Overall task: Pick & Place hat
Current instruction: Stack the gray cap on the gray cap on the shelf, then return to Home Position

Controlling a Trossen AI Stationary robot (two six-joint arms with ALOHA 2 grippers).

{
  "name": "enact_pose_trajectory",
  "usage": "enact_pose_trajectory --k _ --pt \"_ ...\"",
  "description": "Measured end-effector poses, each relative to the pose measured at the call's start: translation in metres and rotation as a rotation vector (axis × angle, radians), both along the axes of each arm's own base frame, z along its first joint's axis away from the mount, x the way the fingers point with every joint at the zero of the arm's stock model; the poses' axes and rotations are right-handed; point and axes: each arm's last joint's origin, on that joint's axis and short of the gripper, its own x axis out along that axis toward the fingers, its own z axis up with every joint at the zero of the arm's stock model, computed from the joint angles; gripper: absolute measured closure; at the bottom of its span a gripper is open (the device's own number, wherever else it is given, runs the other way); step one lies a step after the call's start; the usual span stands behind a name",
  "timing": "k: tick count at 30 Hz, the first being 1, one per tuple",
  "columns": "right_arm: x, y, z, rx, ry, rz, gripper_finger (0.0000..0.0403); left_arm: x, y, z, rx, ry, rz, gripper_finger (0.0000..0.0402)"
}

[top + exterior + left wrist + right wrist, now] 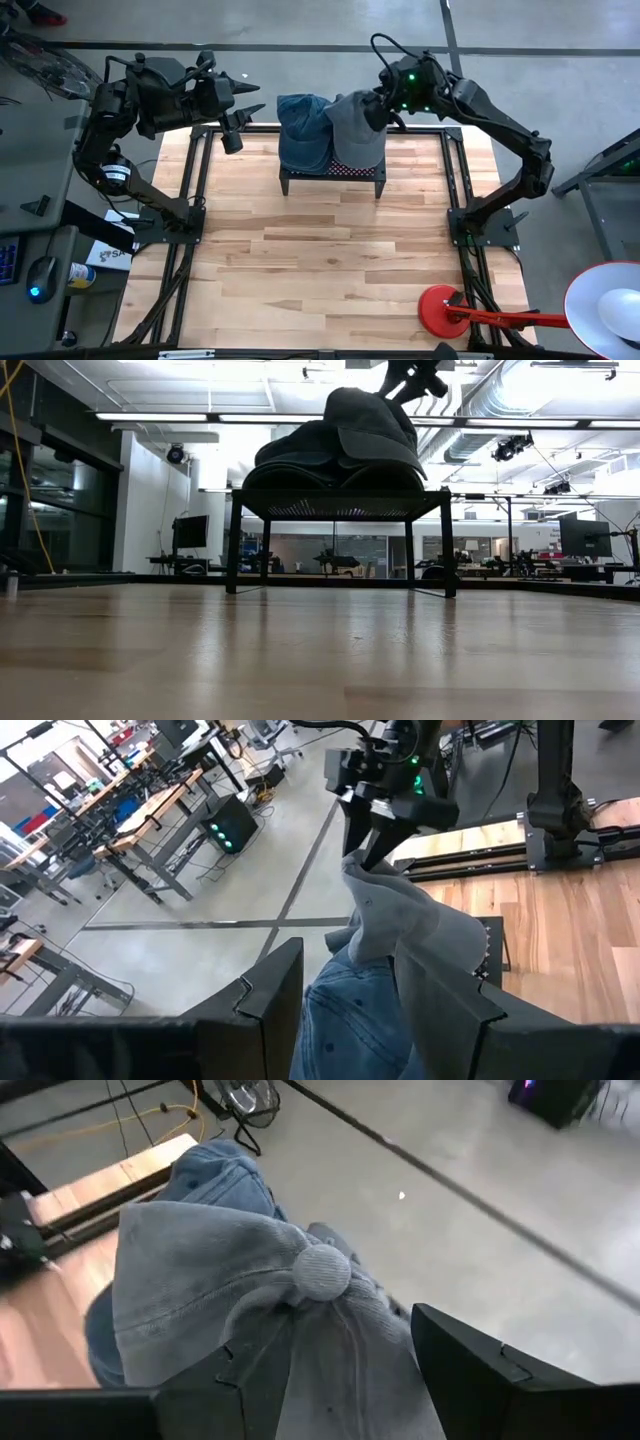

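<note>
Soft, light grey hat [300, 1300] rests on the rack, its crown between the right gripper's open fingers; left gripper [248, 98] spread, idle.

2 dark arms, black cables, green lights.

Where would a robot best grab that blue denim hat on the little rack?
Probably at the crown of the blue denim hat, from above on its left side: it bulges upward there, while the grey hat, between the right gripper's open fingers, overlaps its right side.
</note>
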Motion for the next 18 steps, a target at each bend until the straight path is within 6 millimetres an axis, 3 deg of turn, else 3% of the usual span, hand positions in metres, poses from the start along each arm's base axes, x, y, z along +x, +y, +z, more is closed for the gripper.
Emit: enact_pose_trajectory --k 10,18 --pt "0.002 -0.002 0.004 -0.173 0.083 0.113 0.0205 0.000 0.000 0.000 0.000 0.001 0.000 0.0246" --pt "-0.001 -0.012 0.011 -0.196 -0.001 0.006 0.0206 0.000 0.000 0.000 0.007 0.005 0.001 0.0246"
